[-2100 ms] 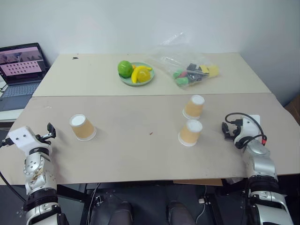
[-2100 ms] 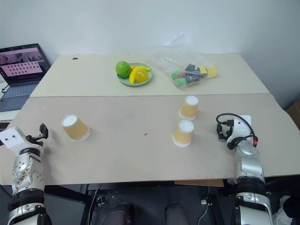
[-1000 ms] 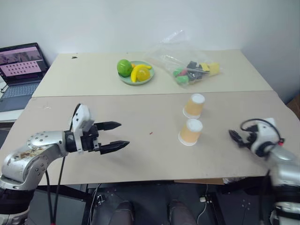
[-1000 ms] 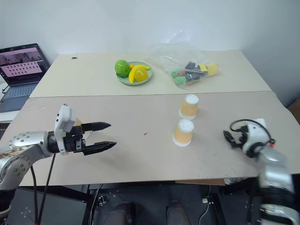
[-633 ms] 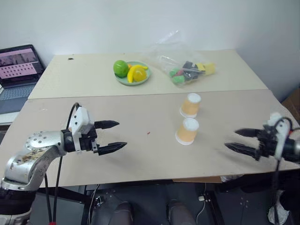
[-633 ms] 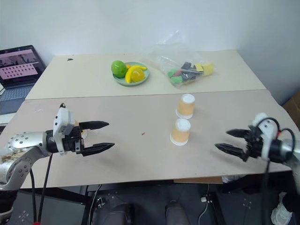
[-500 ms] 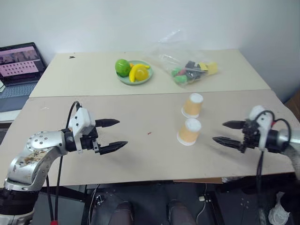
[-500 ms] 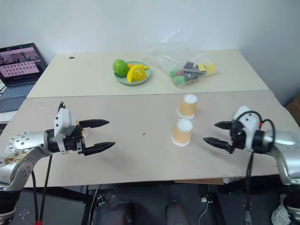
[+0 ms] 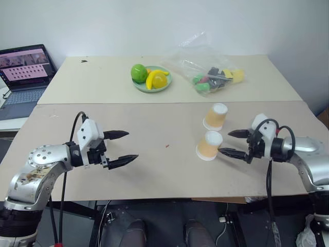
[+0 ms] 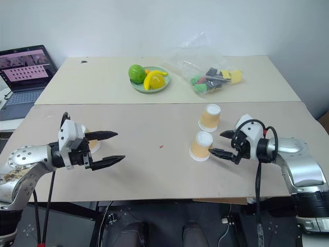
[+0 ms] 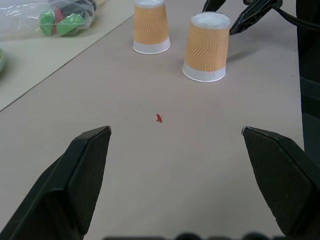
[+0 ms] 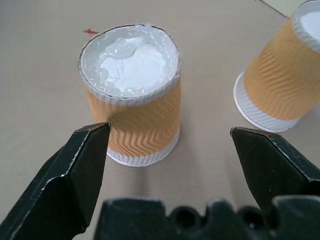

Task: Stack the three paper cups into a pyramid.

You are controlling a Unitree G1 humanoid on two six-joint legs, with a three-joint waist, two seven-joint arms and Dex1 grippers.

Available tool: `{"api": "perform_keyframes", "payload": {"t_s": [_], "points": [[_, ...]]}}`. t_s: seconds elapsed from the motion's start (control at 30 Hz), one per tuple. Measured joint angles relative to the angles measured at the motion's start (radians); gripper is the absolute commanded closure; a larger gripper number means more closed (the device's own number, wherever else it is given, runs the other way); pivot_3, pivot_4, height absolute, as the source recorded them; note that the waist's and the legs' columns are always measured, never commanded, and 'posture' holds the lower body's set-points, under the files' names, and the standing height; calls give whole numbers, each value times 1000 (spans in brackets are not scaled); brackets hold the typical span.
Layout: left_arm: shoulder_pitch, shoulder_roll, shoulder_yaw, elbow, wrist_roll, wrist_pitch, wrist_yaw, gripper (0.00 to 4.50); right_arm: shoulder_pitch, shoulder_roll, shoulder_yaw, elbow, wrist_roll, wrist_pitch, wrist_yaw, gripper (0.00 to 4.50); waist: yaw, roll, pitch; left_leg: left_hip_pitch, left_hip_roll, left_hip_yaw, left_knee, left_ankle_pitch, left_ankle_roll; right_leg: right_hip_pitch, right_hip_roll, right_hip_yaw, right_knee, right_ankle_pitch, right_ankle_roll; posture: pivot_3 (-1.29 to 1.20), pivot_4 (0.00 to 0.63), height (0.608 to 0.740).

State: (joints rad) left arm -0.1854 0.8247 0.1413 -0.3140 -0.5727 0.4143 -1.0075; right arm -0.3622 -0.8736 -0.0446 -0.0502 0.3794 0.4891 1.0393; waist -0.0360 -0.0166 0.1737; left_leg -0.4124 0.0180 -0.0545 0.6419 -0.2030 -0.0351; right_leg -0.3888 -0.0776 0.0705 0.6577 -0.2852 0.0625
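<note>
Two of the paper cups stand upside down right of centre: a near cup [image 9: 208,145] and a far cup [image 9: 215,116], a small gap apart. My right gripper [image 9: 225,142] is open just right of the near cup, its fingertips [image 12: 95,145] level with the cup's wall [image 12: 137,117] without touching. The third cup [image 10: 94,146] is mostly hidden behind my left gripper [image 9: 129,145], which hovers open and empty over the left half of the table, pointing toward the other cups [image 11: 206,47]. No pyramid stands.
A green plate of fruit [image 9: 151,80] and a clear bag of toys [image 9: 211,72] lie on the back board. A laptop [image 9: 25,67] sits off the far left corner. A small red mark [image 9: 166,145] lies mid-table between the grippers.
My right gripper has swung in from the table's right edge toward the near cup and now points left at it. The left gripper has moved in from the left edge over the third cup and turned to point right.
</note>
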Motion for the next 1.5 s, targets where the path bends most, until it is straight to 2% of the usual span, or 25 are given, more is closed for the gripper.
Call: {"api": "perform_keyframes", "payload": {"t_s": [0.27,0.43,0.73,0.83,0.93,0.97,1.3,1.5], "points": [[0,0,17,0,0,0,9,21,-45,26,18,-20,29,23,28,0,-5,0,0,1,0,0,0,0,0,0,0,0,1,0,0,0,150,740],[-6,-1,18,-1,0,3,16,21,-84,79,76,31,-6,18,21,0,-7,0,0,1,0,0,0,0,0,0,0,0,1,0,0,0,150,740],[-4,-1,30,-2,-1,3,16,21,-121,99,78,50,-28,14,3,0,-6,0,0,1,0,0,0,0,0,0,0,0,1,0,0,0,150,740],[-1,-1,32,-3,-1,4,16,0,-128,100,78,52,-33,14,4,663,-6,0,0,1,0,0,0,0,0,0,0,0,1,0,0,0,150,740],[1,-1,34,-4,-1,6,16,0,-131,105,78,52,-33,15,6,1624,-6,0,0,1,0,0,0,0,0,0,0,0,1,0,0,0,150,740],[2,-1,35,-4,-1,6,17,0,-131,107,78,52,-33,15,6,1751,-6,0,0,1,0,0,0,0,0,0,0,0,1,0,0,0,150,740],[18,1,40,-27,-2,27,25,0,-193,141,87,39,-38,27,20,1753,-11,0,0,1,0,0,0,0,0,0,0,0,3,0,0,0,150,740],[30,1,45,-41,-3,45,36,0,-440,233,146,92,-3,29,109,1753,-12,0,0,2,0,-1,0,0,0,0,1,0,4,0,0,0,150,740]]}}
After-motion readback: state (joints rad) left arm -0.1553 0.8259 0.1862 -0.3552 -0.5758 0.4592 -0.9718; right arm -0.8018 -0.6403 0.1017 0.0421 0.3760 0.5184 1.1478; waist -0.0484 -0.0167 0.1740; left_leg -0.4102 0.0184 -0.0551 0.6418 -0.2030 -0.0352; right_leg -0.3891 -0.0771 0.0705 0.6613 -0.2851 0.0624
